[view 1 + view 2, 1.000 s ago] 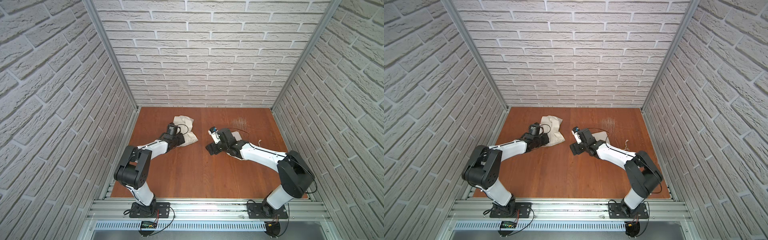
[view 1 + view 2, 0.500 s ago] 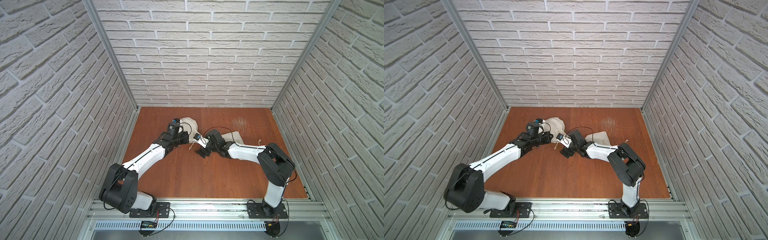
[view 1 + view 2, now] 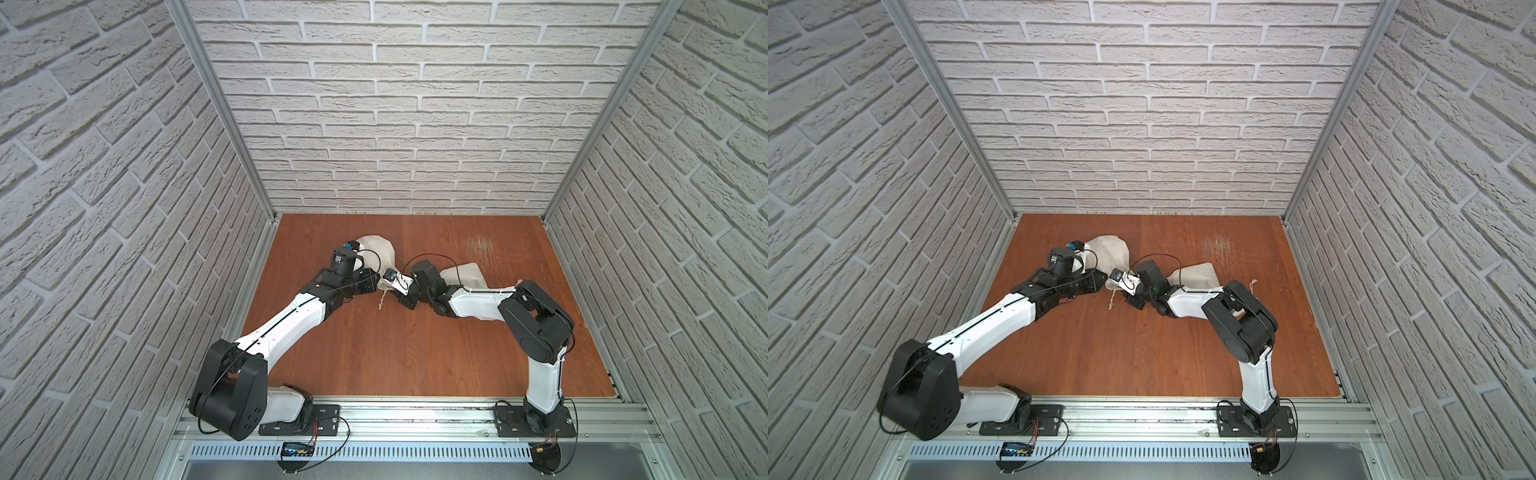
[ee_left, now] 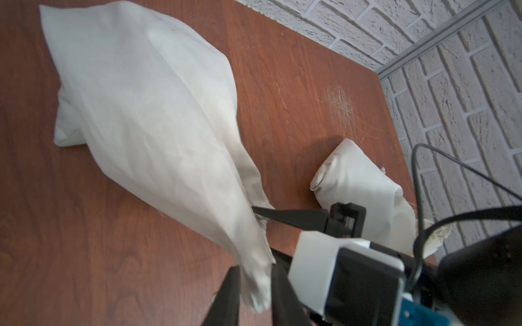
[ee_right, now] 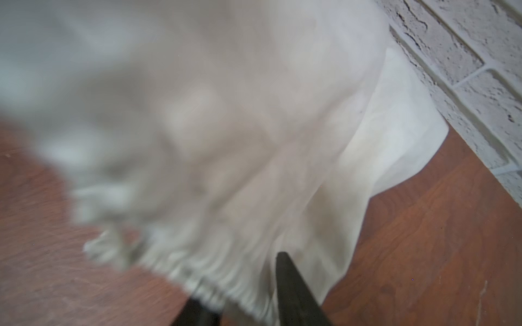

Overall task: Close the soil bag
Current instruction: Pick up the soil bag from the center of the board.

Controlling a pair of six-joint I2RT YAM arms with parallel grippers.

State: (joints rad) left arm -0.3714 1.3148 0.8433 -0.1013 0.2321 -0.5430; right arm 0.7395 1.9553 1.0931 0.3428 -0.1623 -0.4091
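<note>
Soil bag (image 4: 141, 113) neck sits inside left gripper (image 4: 254, 272) and right gripper (image 5: 237, 278), near spare sack (image 4: 358, 180); we cannot tell whether either clamps.

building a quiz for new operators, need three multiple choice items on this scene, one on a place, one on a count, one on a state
1. Where does the second cloth bag lie?
A) against the back wall
B) at the front rail
C) just behind the right arm, partly hidden by it

2. How many cloth bags are on the table?
A) one
B) two
C) three

3. How is the neck of the soil bag?
A) gathered narrow between the fingers of the left tool
B) spread flat and wide
C) tied with a red ribbon

Answers:
1 C: both top views show it tucked behind that arm's white link.
2 B: the left wrist view shows the large bag and a smaller one beyond it.
3 A: the left wrist view shows the cloth bunched between the two black fingers.
</note>
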